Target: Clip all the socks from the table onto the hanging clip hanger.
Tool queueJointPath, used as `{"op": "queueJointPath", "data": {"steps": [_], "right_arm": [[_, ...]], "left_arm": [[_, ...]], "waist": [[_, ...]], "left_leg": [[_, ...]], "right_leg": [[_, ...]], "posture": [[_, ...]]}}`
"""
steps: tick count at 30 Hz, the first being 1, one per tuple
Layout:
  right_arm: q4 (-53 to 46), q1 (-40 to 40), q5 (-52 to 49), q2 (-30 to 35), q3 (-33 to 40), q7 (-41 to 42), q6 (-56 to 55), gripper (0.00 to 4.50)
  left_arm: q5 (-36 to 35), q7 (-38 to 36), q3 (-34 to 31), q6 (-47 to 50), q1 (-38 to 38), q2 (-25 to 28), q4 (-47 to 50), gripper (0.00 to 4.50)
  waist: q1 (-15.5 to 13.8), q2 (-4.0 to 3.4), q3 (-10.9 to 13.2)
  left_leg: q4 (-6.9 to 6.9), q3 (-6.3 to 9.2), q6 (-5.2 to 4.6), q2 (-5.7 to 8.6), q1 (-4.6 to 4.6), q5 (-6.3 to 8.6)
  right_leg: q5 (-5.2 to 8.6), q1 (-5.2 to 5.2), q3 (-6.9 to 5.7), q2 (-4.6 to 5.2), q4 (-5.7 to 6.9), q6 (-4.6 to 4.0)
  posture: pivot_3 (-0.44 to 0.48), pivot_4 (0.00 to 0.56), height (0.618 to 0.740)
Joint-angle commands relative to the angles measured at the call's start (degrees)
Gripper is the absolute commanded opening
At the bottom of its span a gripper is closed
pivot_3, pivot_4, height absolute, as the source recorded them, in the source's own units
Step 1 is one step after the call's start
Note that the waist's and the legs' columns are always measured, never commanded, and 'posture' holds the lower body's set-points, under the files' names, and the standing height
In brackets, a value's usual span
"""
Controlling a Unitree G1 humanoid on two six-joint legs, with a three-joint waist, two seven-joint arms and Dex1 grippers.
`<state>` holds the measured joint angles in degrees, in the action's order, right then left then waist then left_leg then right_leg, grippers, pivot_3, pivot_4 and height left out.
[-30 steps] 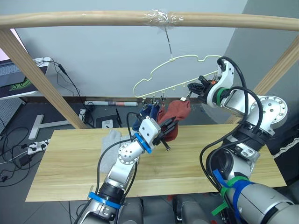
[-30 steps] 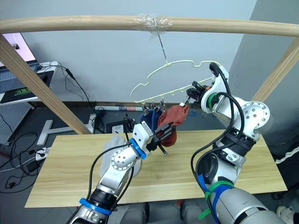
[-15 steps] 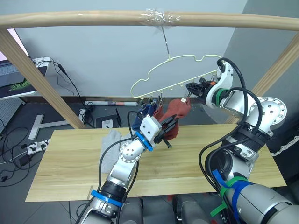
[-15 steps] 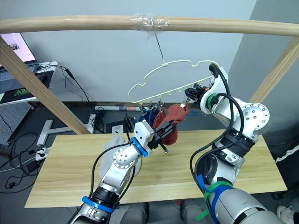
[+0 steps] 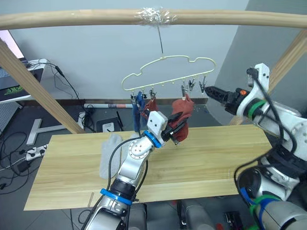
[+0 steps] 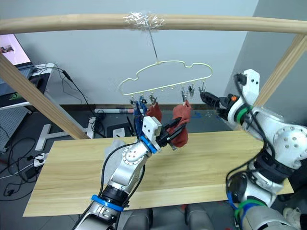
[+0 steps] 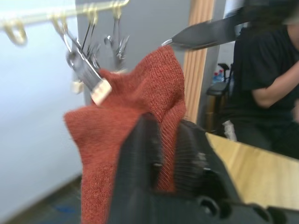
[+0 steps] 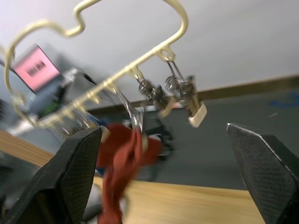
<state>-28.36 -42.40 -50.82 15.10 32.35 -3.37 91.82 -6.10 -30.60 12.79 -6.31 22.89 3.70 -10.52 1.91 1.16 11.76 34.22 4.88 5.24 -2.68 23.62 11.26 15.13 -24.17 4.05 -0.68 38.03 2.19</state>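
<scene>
The clip hanger hangs by its hook from a taped spot on the wooden bar above the bench. A blue sock and a rust red sock hang from clips at its left end. A second rust red sock hangs from a clip further right. The left gripper is opening its fingers to let go of this sock's lower part. The right gripper is just beyond the hanger's right end, fingers spread wide with nothing between them. Light grey socks lie on the bench beside the left arm. No writing can be read.
</scene>
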Motion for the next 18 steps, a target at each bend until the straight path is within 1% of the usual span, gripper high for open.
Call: {"op": "queueJointPath", "data": {"steps": [1, 2, 4, 7, 8, 10, 11, 13, 14, 16, 17, 18], "right_arm": [[-9.6, 6.3, 3.6, 2.1, -9.3, 1.2, -7.4, 4.5], [-11.5, 9.5, 7.0, 3.5, -13.6, 0.8, -11.5, 4.5], [-13.7, 14.3, 13.0, 4.9, -20.6, 0.5, -19.4, 4.5], [-13.8, 20.0, 21.7, 3.6, -29.0, -0.5, -31.8, 4.5], [-13.0, 21.5, 24.7, 2.6, -31.6, -1.5, -35.6, 4.33], [-11.3, 22.9, 29.5, 0.9, -35.4, -2.9, -40.9, 3.93], [-10.2, 22.7, 31.8, 0.2, -37.4, -3.5, -42.8, 3.63], [-7.9, 21.9, 35.1, -1.7, -39.6, -4.0, -46.4, 3.63], [-6.8, 21.8, 36.2, -2.4, -40.1, -3.9, -47.9, 3.4], [-4.8, 21.9, 37.8, -3.4, -40.6, -3.2, -50.2, 3.13], [-3.8, 21.9, 38.7, -3.7, -40.8, -2.7, -51.3, 2.8], [-2.6, 21.6, 39.3, -4.1, -40.8, -2.5, -52.3, 2.38]], "left_arm": [[-3.5, -1.5, -2.4, 4.3, 0.4, 0.8, 1.0, 2.28], [-3.8, -2.2, -3.0, 4.9, 0.3, 1.9, 1.4, 2.68], [-4.7, -3.5, -4.2, 6.6, 0.2, 4.1, 3.0, 3.22], [-5.8, -6.0, -6.0, 9.1, -0.1, 9.0, 6.4, 4.12], [-6.4, -7.4, -6.6, 9.9, -0.4, 11.1, 8.2, 4.44], [-7.6, -9.2, -7.6, 11.4, -0.9, 14.0, 11.2, 4.45], [-8.1, -9.9, -8.1, 11.9, -1.1, 15.3, 12.7, 4.45], [-9.3, -10.8, -9.2, 13.5, -1.5, 17.5, 15.7, 4.45], [-9.8, -10.9, -9.7, 14.2, -1.6, 18.2, 16.9, 4.45], [-10.6, -10.8, -10.3, 15.7, -1.8, 19.0, 18.7, 4.45], [-10.9, -10.6, -10.3, 16.3, -1.9, 19.3, 19.6, 4.45], [-11.2, -10.5, -10.4, 16.8, -2.1, 19.5, 20.5, 4.45]], "waist": [[0.5, -0.01, 0.0], [0.7, -0.01, 0.0], [0.7, 0.0, 0.0], [1.1, 0.0, 0.0], [1.1, 0.0, 0.0], [1.1, 0.01, 0.0], [1.0, 0.01, 0.0], [0.7, 0.02, 0.0], [0.5, 0.02, 0.0], [-0.1, 0.02, 0.0], [-0.2, 0.02, 0.0], [-0.4, 0.03, 0.0]], "left_leg": [[0.0, -0.01, 0.0, -0.01, -0.04, 0.0], [0.0, 0.01, 0.0, -0.02, -0.06, 0.0], [0.0, 0.01, 0.0, -0.02, -0.08, -0.01], [0.03, -0.02, 0.01, -0.02, -0.1, -0.02], [0.06, -0.01, 0.01, -0.02, -0.1, -0.02], [0.08, -0.01, 0.02, -0.02, -0.1, -0.02], [0.07, 0.0, 0.02, -0.02, -0.09, -0.02], [0.07, -0.02, 0.02, -0.01, -0.08, -0.02], [0.08, -0.02, 0.02, -0.01, -0.08, -0.02], [0.08, -0.01, 0.02, -0.01, -0.08, -0.02], [0.07, 0.0, 0.02, -0.02, -0.07, -0.02], [0.07, 0.0, 0.02, -0.02, -0.08, -0.02]], "right_leg": [[0.0, 0.0, 0.01, -0.01, 0.03, 0.0], [0.0, 0.01, 0.0, -0.03, 0.04, 0.0], [0.01, 0.01, 0.0, -0.04, 0.04, 0.01], [0.0, 0.0, 0.03, -0.04, 0.04, 0.01], [0.0, 0.01, 0.03, -0.04, 0.04, 0.02], [0.0, 0.02, 0.03, -0.03, 0.03, 0.02], [0.0, 0.02, 0.02, -0.03, 0.03, 0.02], [0.0, 0.02, 0.03, -0.01, 0.01, 0.02], [0.0, 0.02, 0.02, 0.0, -0.01, 0.02], [0.0, 0.02, 0.02, 0.0, -0.01, 0.02], [0.0, 0.02, 0.01, 0.0, -0.01, 0.02], [0.0, 0.02, 0.01, 0.0, -0.01, 0.02]], "posture": [[0.033, 0.175, 0.74], [0.042, 0.169, 0.74], [0.042, 0.169, 0.74], [0.054, 0.171, 0.74], [0.069, 0.171, 0.74], [0.083, 0.175, 0.74], [0.083, 0.175, 0.74], [0.09, 0.174, 0.74], [0.095, 0.174, 0.74], [0.101, 0.172, 0.74], [0.11, 0.171, 0.74], [0.11, 0.171, 0.74]]}}
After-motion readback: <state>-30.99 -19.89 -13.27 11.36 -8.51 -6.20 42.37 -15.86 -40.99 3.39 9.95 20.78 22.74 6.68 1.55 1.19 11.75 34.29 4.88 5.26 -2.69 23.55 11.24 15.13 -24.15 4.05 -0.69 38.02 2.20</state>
